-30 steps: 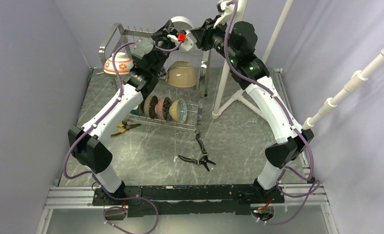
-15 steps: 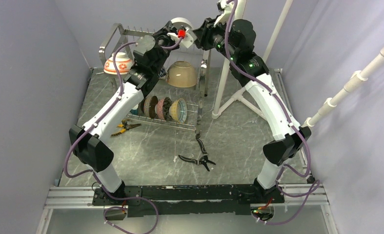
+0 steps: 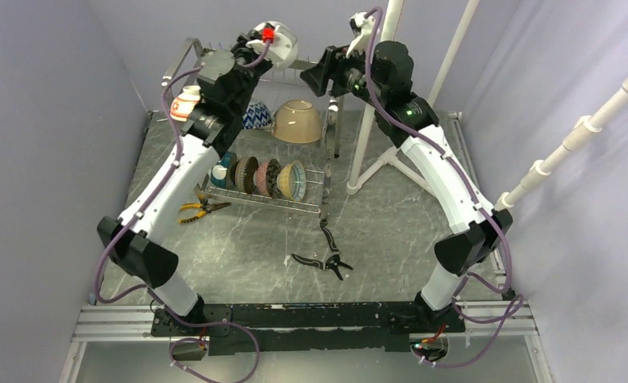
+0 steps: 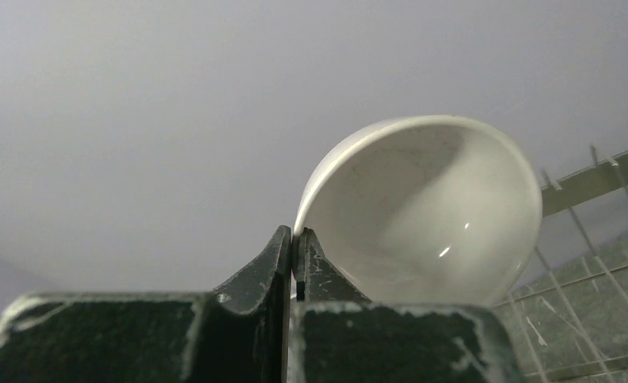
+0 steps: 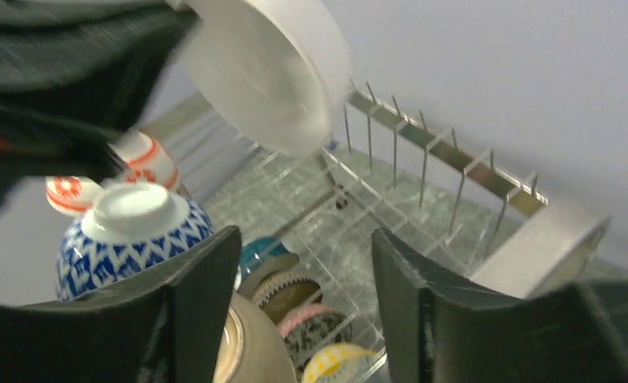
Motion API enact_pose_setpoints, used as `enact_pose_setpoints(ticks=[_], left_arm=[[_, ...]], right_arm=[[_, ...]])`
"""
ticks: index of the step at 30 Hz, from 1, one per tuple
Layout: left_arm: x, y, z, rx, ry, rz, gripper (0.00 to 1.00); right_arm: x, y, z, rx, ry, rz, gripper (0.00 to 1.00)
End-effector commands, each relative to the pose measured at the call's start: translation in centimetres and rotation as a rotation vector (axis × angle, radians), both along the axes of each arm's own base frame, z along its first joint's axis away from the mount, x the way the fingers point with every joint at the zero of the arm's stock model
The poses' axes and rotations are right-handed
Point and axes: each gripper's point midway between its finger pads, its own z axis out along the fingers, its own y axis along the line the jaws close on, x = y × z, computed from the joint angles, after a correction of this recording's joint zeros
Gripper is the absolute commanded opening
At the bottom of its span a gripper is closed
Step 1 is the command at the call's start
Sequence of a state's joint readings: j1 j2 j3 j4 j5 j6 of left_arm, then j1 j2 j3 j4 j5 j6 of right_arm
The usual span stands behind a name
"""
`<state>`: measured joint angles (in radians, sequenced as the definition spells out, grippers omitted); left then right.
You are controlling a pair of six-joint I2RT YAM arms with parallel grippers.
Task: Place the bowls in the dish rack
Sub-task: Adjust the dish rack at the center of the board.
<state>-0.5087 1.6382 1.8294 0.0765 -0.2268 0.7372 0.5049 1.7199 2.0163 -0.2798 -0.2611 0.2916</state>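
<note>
A glossy white bowl [image 4: 422, 207] is held by its rim in the left claw [image 4: 294, 243], whose black, scuffed fingers [image 4: 250, 279] are pressed together on the thin edge. The bowl's lower side is cut off behind the finger bodies. From overhead most of it is hidden by the wrist. It is held in the air over the top tier of the rack [image 5: 534, 243], whose shiny steel tube and thin upright prongs are blurred in the right wrist view.

The right claw [image 5: 304, 239] is seen just beside the rack's top right corner, its fingers spread wide with nothing between them.

On the upper tier a blue-and-white zigzag bowl [image 5: 127, 231] is set foot up, with a red-patterned bowl [image 5: 139, 159] behind it, partly masked by the left arm in the overhead view. The tan bowl [image 3: 297, 121] is shown in full from overhead; whether it is touching the zigzag bowl cannot be told.

On the lower tier a row of patterned bowls [image 3: 266, 177] is stood on edge between prongs, its left end hidden behind the arm. Two pairs of pliers [image 3: 326, 259] lie on the grey marbled table [image 3: 390, 223].
</note>
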Motion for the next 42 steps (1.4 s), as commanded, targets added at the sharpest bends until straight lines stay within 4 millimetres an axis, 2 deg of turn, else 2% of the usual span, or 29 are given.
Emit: enact_pose_setpoints(ticks=[1, 5, 9, 14, 18, 22, 25, 31, 35, 38, 42], left_arm=[[-5.6, 5.4, 7.1, -0.230, -0.104, 0.050, 0.03], [-7.4, 7.1, 6.8, -0.292, -0.066, 0.050, 0.03], [-8.7, 7.9, 6.4, -0.323, -0.043, 0.047, 0.03], [-9.3, 8.0, 6.1, -0.341, -0.029, 0.033, 0.03], [-9.2, 7.8, 5.8, -0.345, -0.016, 0.021, 0.03], [-9.0, 7.5, 5.4, -0.355, -0.006, 0.007, 0.03], [-8.9, 7.2, 5.0, -0.354, 0.003, 0.002, 0.03], [-9.0, 7.3, 5.1, -0.349, 0.000, 0.002, 0.03], [-8.9, 7.2, 5.0, -0.343, 0.005, 0.002, 0.03], [-8.8, 7.2, 4.9, -0.342, 0.007, 0.002, 0.03], [-8.6, 7.1, 4.7, -0.341, 0.014, 0.006, 0.03]], right_arm=[[-3.3, -2.6, 2.2, 0.021, -0.009, -0.041, 0.70], [-5.9, -4.1, 2.4, 0.050, 0.022, -0.048, 0.81], [-8.5, -5.1, 2.2, 0.085, 0.064, -0.036, 0.84], [-10.9, -5.7, 1.1, 0.089, 0.106, -0.011, 0.84], [-11.5, -5.8, -1.0, 0.079, 0.148, -0.004, 0.84], [-10.9, -5.6, -3.2, 0.051, 0.179, -0.008, 0.85], [-10.3, -4.7, -4.2, 0.034, 0.194, 0.023, 0.84], [-10.1, -2.7, -4.9, 0.042, 0.200, 0.122, 0.73], [-10.9, -1.6, -5.1, 0.062, 0.212, 0.197, 0.64], [-12.0, -0.3, -5.5, 0.073, 0.230, 0.262, 0.53], [-13.3, 1.7, -6.0, 0.069, 0.248, 0.330, 0.43]])
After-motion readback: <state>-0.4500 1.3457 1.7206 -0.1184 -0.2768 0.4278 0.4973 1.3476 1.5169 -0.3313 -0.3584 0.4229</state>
